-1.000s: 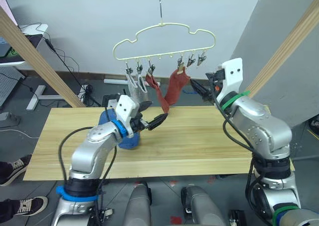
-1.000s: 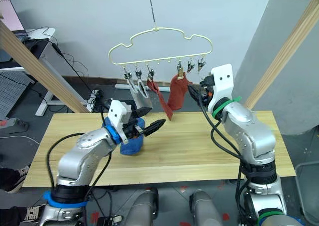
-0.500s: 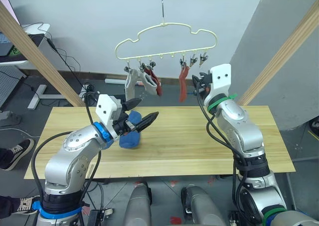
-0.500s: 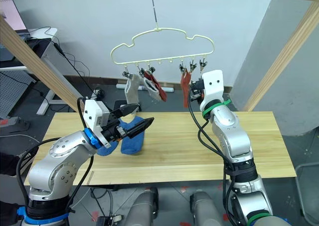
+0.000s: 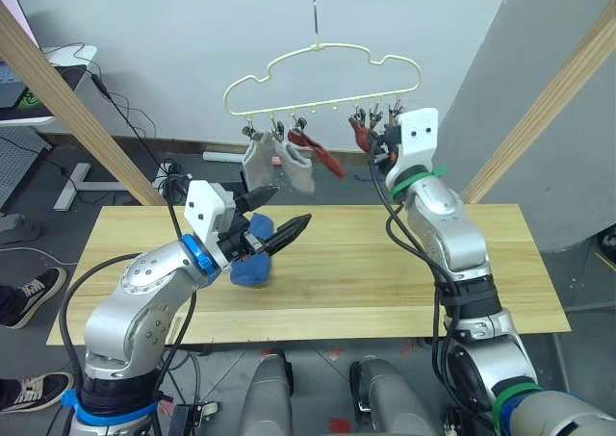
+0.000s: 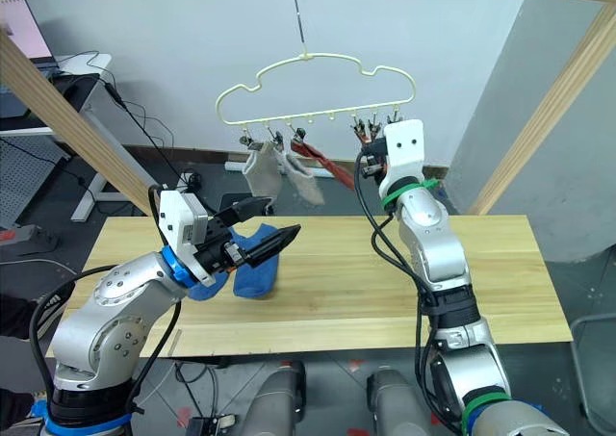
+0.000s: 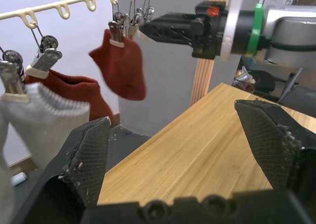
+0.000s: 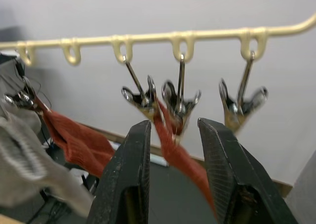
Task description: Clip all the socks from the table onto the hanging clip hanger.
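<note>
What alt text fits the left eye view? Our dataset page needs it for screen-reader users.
A pale-yellow cloud-shaped wire clip hanger hangs above a light wooden plank table, with two light grey socks and two rust-red socks clipped on. The right gripper reaches up beside the clips, while the open left gripper hovers over blue socks on the table.

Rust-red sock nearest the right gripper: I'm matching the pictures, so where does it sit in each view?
Left eye view: rust-red knit sock, rightmost one hanging.
Right eye view: same, rightmost hanging.
Left wrist view: on its clip beside right gripper.
Right wrist view: between the open jaws.
Shared landmark: pale-yellow wire hanger.
</note>
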Controlling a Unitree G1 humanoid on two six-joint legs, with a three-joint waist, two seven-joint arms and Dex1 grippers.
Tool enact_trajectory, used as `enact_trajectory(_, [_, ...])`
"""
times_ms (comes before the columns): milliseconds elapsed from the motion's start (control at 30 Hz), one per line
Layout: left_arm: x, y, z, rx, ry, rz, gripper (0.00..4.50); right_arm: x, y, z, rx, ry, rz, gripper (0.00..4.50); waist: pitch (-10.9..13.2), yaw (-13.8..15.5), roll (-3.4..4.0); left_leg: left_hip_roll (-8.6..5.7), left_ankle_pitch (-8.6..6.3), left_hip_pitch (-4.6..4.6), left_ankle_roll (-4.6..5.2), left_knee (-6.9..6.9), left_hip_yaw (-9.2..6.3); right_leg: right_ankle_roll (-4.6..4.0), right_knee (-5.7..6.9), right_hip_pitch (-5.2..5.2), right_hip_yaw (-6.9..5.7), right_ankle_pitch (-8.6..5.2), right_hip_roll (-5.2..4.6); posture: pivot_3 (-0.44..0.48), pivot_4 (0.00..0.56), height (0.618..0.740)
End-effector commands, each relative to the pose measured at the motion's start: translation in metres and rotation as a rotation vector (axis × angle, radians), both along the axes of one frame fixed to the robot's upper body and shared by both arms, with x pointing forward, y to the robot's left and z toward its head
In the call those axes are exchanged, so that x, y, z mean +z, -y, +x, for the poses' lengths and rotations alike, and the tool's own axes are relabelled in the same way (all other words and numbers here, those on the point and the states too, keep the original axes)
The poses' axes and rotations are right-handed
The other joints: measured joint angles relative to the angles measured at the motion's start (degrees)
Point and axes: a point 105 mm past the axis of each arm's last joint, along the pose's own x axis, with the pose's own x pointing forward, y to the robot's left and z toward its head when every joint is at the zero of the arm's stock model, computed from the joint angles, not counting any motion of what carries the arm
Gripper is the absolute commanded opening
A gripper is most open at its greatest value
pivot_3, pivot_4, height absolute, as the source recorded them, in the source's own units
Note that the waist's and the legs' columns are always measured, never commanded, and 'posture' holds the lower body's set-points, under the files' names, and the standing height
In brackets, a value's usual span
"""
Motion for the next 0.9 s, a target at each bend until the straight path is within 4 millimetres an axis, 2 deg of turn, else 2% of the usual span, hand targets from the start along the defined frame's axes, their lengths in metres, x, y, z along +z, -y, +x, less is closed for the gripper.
enact_trajectory(33, [0.014,0.005,-0.003,-0.026,0.058,-0.007,4.5,0.015,0.004,0.003,-0.03,0.055,0.027,1.56,0.01,0.12,0.0,0.0,0.0,0.0,0.0,0.0,0.0,0.0,-0.01,0.0,0.0,0.0,0.0,0.088,0.271,0.74])
enact_trajectory(300, [0.012,0.005,-0.004,-0.029,0.054,-0.006,4.5,0.016,0.003,0.009,-0.046,0.046,0.054,1.56,0.03,0.18,0.03,0.0,-0.01,0.0,0.01,-0.03,0.01,-0.04,-0.01,0.0,0.01,0.01,0.0,0.089,0.276,0.74])
enact_trajectory(600, [0.012,0.002,-0.007,-0.021,0.054,0.0,4.5,0.019,0.0,0.012,-0.051,0.049,0.082,1.56,0.03,0.43,0.03,0.01,-0.01,0.0,0.01,-0.03,0.0,-0.05,-0.01,0.0,0.0,0.02,0.0,0.107,0.255,0.74])
enact_trajectory(900, [0.012,0.003,-0.007,-0.02,0.054,0.003,4.5,0.018,0.004,0.017,-0.086,0.028,0.114,1.56,0.03,0.85,0.03,0.0,-0.01,0.0,0.0,-0.03,0.01,-0.07,-0.02,0.0,0.0,0.03,-0.01,0.103,0.255,0.74])
